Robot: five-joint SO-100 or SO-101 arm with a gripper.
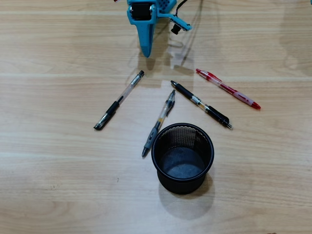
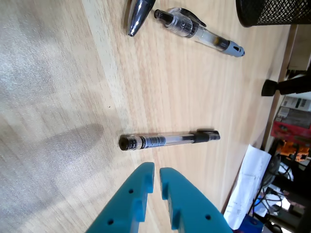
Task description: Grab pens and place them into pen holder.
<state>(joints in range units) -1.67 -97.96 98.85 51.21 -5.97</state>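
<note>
**Desk stock: four pens out, holder empty**

1. Desk point(image 1: 58, 185): pale wood-grain top, carrying every item below.
2. Arm: blue, entering from the top edge of the overhead view. Its pincer point(image 2: 156, 171) hangs above the desk with the two blue fingers almost pressed together, a thin slit between them, pinching nothing. In the wrist view it sits just short of item 4.
3. Pen holder point(image 1: 182, 183): round black wire-mesh cup, upright, near the lower centre of the overhead view. Its floor shows bare; no pen inside.
4. Clear pen with black ends point(image 1: 119, 100): lying flat, left of the group, nearest the pincer.
5. Second clear pen with black ends point(image 1: 201, 104): lying flat, above and right of the holder.
6. Red and clear pen point(image 1: 228, 88): lying flat, farthest right, well apart from the holder.
7. Grey-sleeved pen point(image 1: 158, 124): lying flat, its lower tip just beside the holder's rim.

Progress, as judged: none delivered, four to go; item 4 looks like the first pick.
</note>
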